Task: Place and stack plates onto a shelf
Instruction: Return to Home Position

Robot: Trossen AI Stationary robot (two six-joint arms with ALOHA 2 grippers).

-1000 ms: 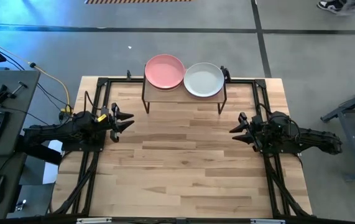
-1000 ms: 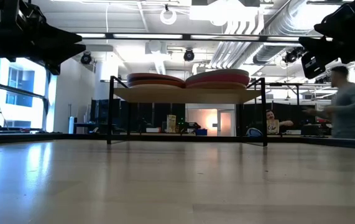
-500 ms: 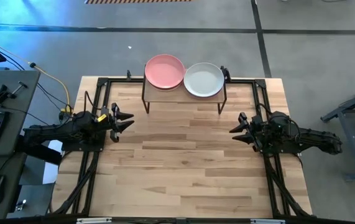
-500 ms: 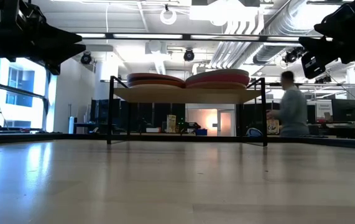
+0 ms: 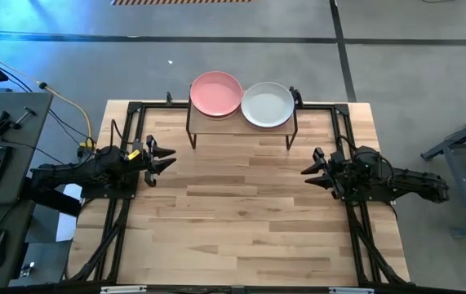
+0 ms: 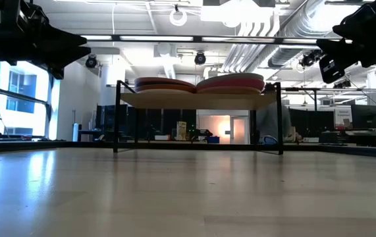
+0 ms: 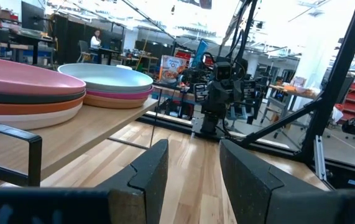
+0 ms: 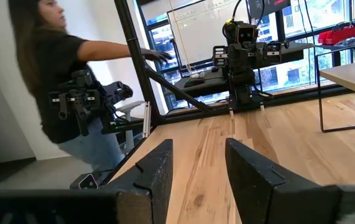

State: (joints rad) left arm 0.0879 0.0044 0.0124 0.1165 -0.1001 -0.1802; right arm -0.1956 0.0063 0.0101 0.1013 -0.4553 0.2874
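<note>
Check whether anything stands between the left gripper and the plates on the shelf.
Nothing visible does. Only tabletop lies between the open, empty left gripper and the shelf, where the plates sit in two stacks. The right gripper waits at the table's right.

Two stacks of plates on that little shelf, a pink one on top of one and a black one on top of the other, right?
Not quite. There are two stacks on the shelf, and a pink plate tops one, but the other is topped by a pale plate, whitish teal, not black. The high view shows it.
</note>
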